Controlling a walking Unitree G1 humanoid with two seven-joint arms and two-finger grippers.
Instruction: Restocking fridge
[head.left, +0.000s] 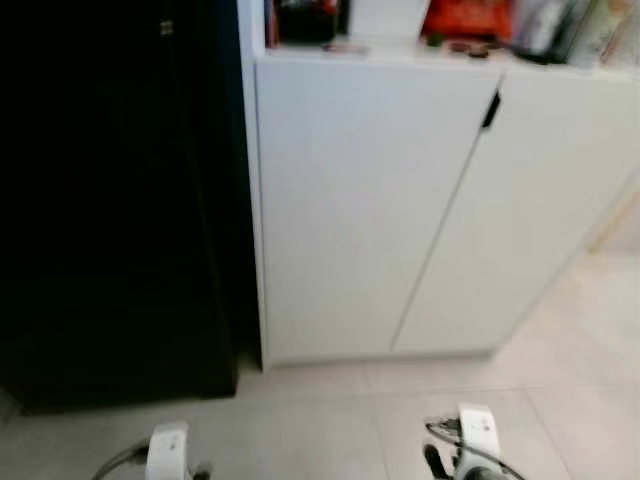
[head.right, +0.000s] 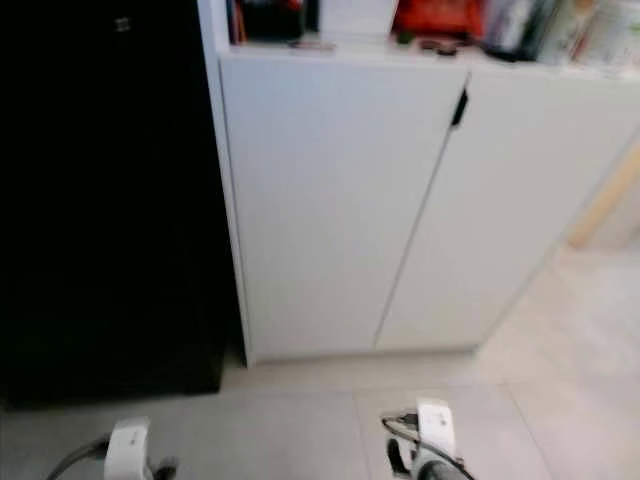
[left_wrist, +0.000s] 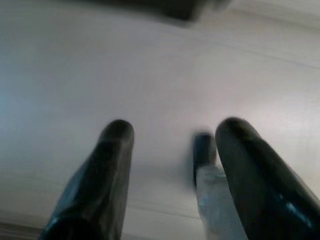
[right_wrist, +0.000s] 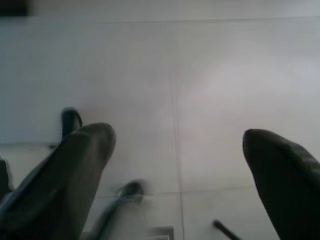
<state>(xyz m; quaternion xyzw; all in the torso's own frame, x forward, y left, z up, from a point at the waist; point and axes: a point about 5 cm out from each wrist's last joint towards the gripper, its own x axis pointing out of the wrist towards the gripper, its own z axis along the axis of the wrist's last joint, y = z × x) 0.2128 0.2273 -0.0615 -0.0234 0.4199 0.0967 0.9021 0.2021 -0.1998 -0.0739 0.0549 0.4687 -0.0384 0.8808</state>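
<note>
A tall black fridge (head.left: 115, 200) stands at the left with its door closed. Both my arms hang low at the bottom of the eye views, left arm (head.left: 167, 452) and right arm (head.left: 475, 440). In the left wrist view my left gripper (left_wrist: 172, 132) points at the pale floor, open, with nothing between its fingers. My right gripper (right_wrist: 179, 140) in the right wrist view is also open over the floor tiles, holding nothing.
A white two-door cabinet (head.left: 400, 210) stands right of the fridge, doors closed. Red packages (head.left: 465, 18), a dark box (head.left: 305, 20) and bottles (head.left: 560, 25) sit on its top. Pale floor tiles (head.left: 320, 420) lie in front.
</note>
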